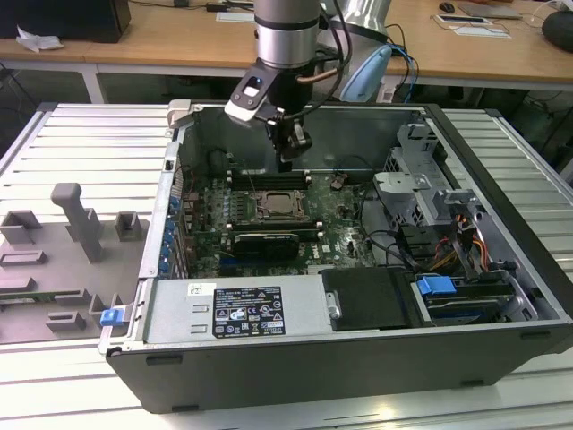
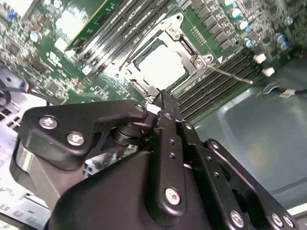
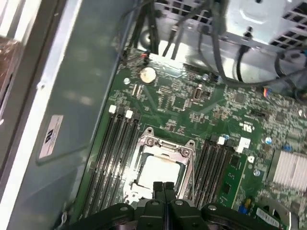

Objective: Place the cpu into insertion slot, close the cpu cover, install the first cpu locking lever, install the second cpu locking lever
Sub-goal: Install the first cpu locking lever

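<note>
The cpu (image 3: 159, 171) lies pale and square in the insertion slot (image 1: 262, 204) on the green board. The cpu cover (image 3: 166, 144) lies flat over it as a metal frame, with the chip showing through its window (image 2: 160, 64). One thin locking lever (image 2: 230, 75) juts out from a socket corner, across the black memory slots. My gripper (image 1: 291, 154) hangs well above the board, over the socket, in the exterior view. Its two black fingers (image 3: 158, 188) are pressed together with nothing between them, their tips (image 2: 162, 98) in the air above the cover.
Black memory slots (image 3: 117, 143) flank the socket on both sides. The open computer case has a grey side wall (image 3: 72, 96), a drive cage with cables (image 1: 421, 179) and a power supply (image 1: 237, 309). A grey fixture (image 1: 76, 219) stands on the table at the exterior view's left.
</note>
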Tool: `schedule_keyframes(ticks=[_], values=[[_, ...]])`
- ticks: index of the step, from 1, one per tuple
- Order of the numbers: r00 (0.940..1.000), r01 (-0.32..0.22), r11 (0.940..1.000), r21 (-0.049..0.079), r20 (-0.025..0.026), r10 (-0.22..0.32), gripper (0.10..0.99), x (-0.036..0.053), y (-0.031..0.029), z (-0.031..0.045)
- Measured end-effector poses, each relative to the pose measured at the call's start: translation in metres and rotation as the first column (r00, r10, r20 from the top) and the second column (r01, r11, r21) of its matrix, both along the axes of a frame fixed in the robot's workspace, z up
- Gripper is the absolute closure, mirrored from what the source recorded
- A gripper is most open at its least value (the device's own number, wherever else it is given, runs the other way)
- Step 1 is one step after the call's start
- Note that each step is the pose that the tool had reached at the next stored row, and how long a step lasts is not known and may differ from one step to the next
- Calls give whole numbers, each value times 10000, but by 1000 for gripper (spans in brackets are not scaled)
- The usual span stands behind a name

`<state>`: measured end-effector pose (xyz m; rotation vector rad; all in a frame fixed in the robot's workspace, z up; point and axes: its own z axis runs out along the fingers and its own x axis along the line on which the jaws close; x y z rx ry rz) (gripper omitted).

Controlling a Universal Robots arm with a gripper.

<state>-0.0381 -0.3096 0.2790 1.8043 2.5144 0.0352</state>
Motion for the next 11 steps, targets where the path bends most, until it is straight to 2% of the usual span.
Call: schedule_keyframes(ticks=[2, 5, 7, 9, 11], values=[[9970, -768, 9970, 0, 0, 768, 980, 0, 0, -3], [9888, -1494, 9888, 0, 0, 1494, 980, 0, 0, -5], [9750, -2222, 9750, -1, -1, 2222, 980, 0, 0, -7], [9668, -2555, 9668, -1, -1, 2555, 980, 0, 0, -7], [9511, -3089, 9511, -1, -1, 3089, 980, 0, 0, -8]])
